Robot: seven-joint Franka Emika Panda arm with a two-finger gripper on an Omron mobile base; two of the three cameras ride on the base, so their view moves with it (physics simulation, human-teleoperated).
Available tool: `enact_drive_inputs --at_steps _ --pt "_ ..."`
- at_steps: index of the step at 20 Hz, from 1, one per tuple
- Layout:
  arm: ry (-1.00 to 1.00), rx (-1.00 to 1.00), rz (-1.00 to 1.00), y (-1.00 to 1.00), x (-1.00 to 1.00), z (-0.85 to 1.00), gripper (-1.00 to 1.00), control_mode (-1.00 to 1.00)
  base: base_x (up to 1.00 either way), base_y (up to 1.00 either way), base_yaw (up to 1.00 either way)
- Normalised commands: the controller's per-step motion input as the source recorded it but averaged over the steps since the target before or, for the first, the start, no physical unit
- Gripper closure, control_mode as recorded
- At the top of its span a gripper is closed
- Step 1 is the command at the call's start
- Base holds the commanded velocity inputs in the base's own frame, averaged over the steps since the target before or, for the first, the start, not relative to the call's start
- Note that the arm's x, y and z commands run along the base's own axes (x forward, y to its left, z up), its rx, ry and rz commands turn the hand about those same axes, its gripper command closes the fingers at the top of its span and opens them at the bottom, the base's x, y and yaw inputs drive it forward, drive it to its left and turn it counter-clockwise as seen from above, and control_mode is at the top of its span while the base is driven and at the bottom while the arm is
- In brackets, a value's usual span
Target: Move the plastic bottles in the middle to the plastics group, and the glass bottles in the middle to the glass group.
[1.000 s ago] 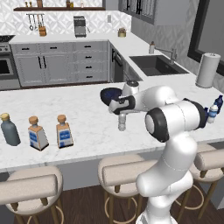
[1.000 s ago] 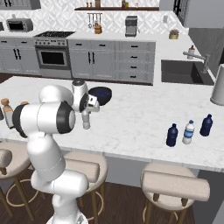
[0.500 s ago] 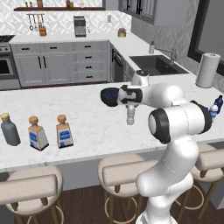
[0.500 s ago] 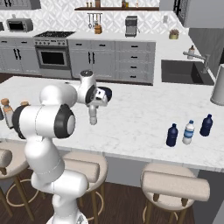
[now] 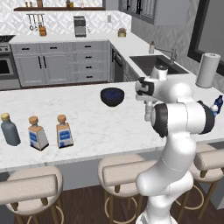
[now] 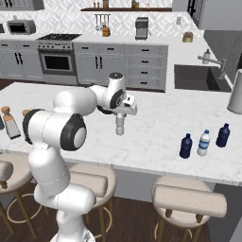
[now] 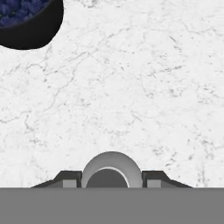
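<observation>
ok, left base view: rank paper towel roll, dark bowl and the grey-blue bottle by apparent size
1. paper towel roll, largest, though it stands farther back.
2/3. dark bowl and grey-blue bottle look close: the bowl wider, the bottle taller. I can't rank them.

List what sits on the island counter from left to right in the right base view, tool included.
Cork-stoppered bottle → tool, holding a pale bottle → dark navy bottle → clear blue-capped bottle → dark blue bottle.
</observation>
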Motion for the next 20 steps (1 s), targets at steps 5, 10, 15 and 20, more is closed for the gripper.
enact_drive_inputs --at_steps 5,10,15,20 --pt "0.02 0.0 -0.09 -1.0 0.0 -0.05 1.0 -1.0 0.0 0.0 0.0" --pt "0.0 0.0 -0.11 -1.0 0.0 -0.09 1.0 -1.0 0.0 0.0 0.0" --pt "0.0 0.0 -0.14 -1.0 0.0 -0.08 1.0 -1.0 0.0 0.0 0.0" --pt "0.0 0.0 -0.16 -0.85 0.0 -0.09 1.0 -1.0 0.0 0.0 0.0"
